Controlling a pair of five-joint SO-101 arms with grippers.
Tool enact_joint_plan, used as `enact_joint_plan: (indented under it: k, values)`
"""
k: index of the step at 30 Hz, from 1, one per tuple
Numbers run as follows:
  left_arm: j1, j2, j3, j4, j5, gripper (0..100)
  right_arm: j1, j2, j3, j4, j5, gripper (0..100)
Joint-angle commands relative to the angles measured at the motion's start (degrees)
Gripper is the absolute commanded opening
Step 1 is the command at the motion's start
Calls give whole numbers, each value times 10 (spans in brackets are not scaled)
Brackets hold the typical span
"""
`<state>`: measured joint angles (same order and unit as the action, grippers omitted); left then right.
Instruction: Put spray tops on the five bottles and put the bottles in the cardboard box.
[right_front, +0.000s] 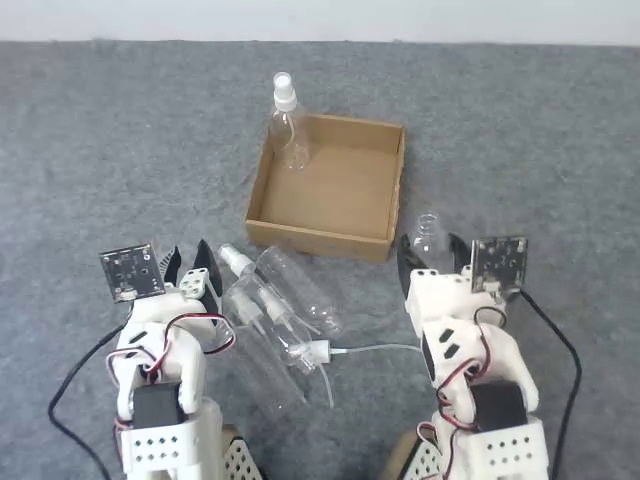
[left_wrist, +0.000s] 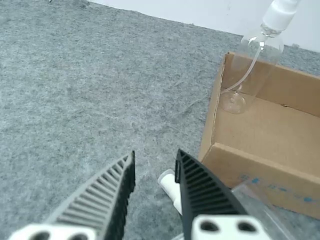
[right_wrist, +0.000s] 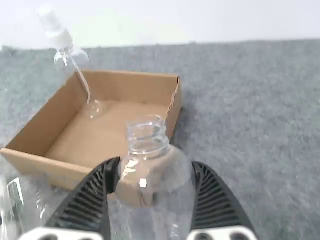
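The cardboard box (right_front: 320, 240) sits on the bench (right_front: 100, 120), one capped bottle (right_front: 287, 125) standing in its far left corner. Before its front wall lie slanted bottles (right_front: 290, 290), a loose spray top (right_front: 318, 352) beyond them, toward me. My right pincer (right_wrist: 155, 165) grips an uncapped bottle (right_wrist: 146, 140) upright off the box's front right corner. My left pincer (left_wrist: 155, 155), agape and empty, hangs off the front left, free, I judge, to fetch that top.

Bright, even light falls from above over the grey carpet (right_front: 120, 130), and shadows are soft and faint: a thin dark line under the cardboard box (right_front: 330, 190) along its near edge and mild shade on its inner walls. The uncapped bottle (right_wrist: 146, 137) held in the right gripper (right_wrist: 155, 167) carries small white glints on its shoulder. The wall (right_wrist: 200, 20) beyond the carpet's far edge is pale and almost washed out.
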<state>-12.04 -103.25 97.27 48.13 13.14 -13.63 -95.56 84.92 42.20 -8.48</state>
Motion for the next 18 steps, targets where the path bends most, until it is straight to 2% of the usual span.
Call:
enact_joint_plan:
  k: [1, 5, 12, 18]
  values:
    - [-2, -11, -11, -16, 11, 126, 0, -86, 23, -15, -6, 6]
    - [-3, -11, -21, -13, 59, 126, 2, -80, 41, -36, -6, 6]
    - [-3, -11, -40, 22, 61, 127, 2, -85, 102, -102, -4, 6]
    - [-3, -9, -63, 43, 59, 130, 2, -85, 113, -110, -2, 6]
